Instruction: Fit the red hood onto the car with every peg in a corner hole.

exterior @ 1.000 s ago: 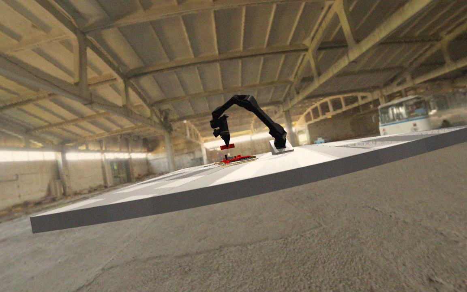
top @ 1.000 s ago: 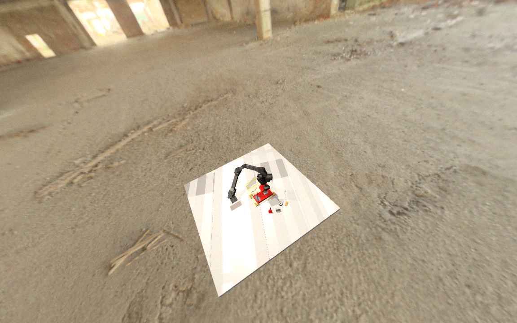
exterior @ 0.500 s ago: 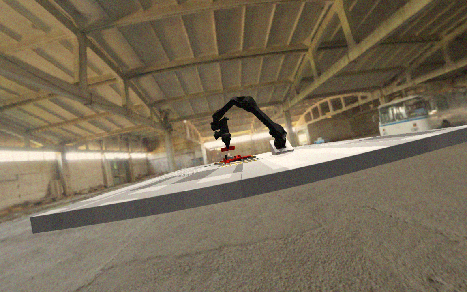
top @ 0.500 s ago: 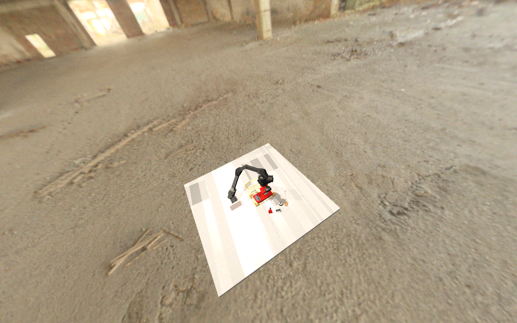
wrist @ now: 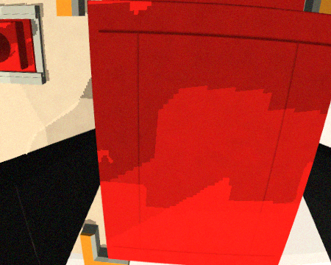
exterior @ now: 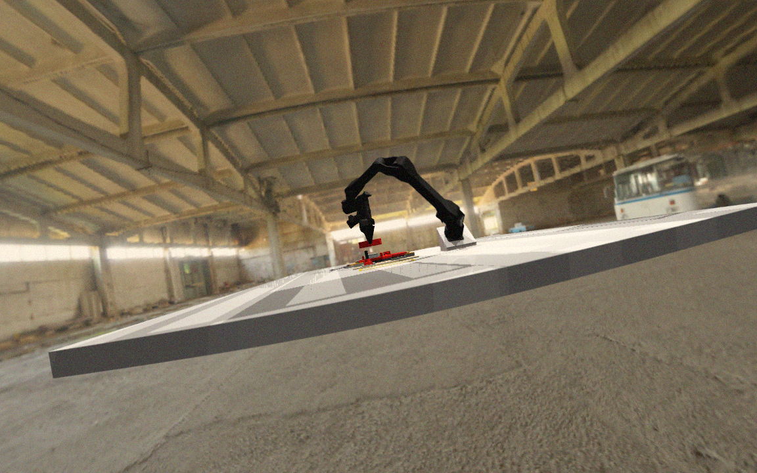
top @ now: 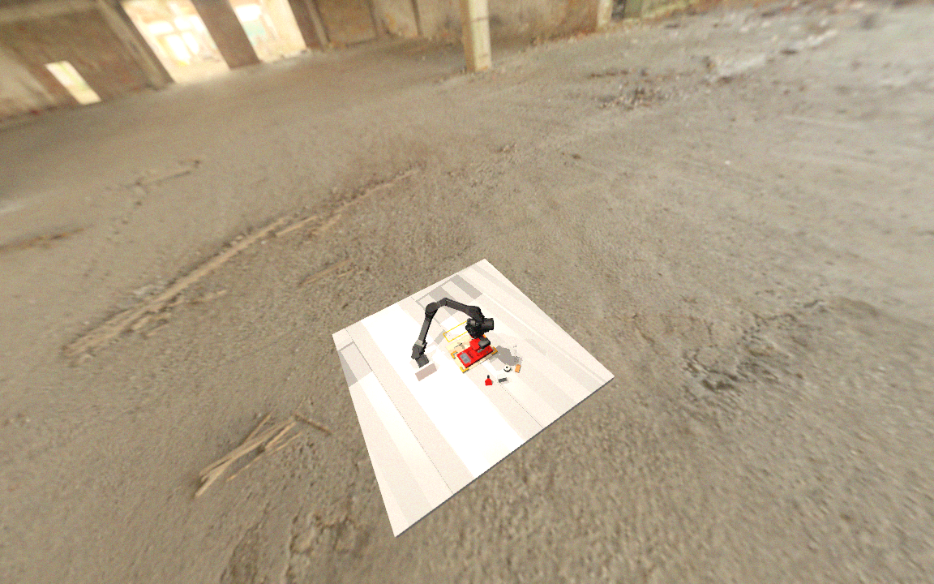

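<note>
The red hood (top: 475, 345) (exterior: 370, 242) (wrist: 210, 125) is held roof up, roughly level, between the black fingers. My gripper (exterior: 370, 238) (wrist: 202, 145) is shut on it, one finger on each side edge. The red chassis (top: 483, 354) (exterior: 395, 255) sits in the jig (top: 464, 370) with yellow-orange corners. In the exterior view the hood hangs a little above one end of the chassis, with a gap between them. In the wrist view the hood hides nearly all of the chassis, the engine block and the pegs. The corner holes cannot be made out.
A grey frame (wrist: 40, 48) around a red part with a black knob shows left in the wrist view. A red part (top: 488, 381), a grey block (top: 502, 380), a black-and-white round part (top: 507, 368) and an orange block (top: 517, 368) lie beside the jig. The arm's base stands opposite.
</note>
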